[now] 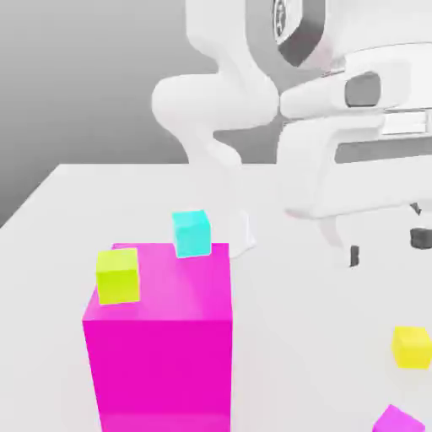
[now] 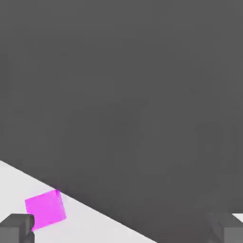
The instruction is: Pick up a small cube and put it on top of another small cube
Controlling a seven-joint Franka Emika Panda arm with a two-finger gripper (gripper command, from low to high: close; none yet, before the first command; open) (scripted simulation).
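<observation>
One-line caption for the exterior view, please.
Open hand above the surface; cyan cube and yellow-green cube atop a large magenta block.

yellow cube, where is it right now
In the exterior view, it's toward the lower right: the yellow cube sits on the table, just above the small magenta cube.

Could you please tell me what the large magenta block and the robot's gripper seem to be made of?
The large magenta block looks like smooth matte plastic or painted wood; its flat, even color shows no grain. The gripper seems to have glossy white plastic housing with dark, possibly rubber, fingertips.
</observation>
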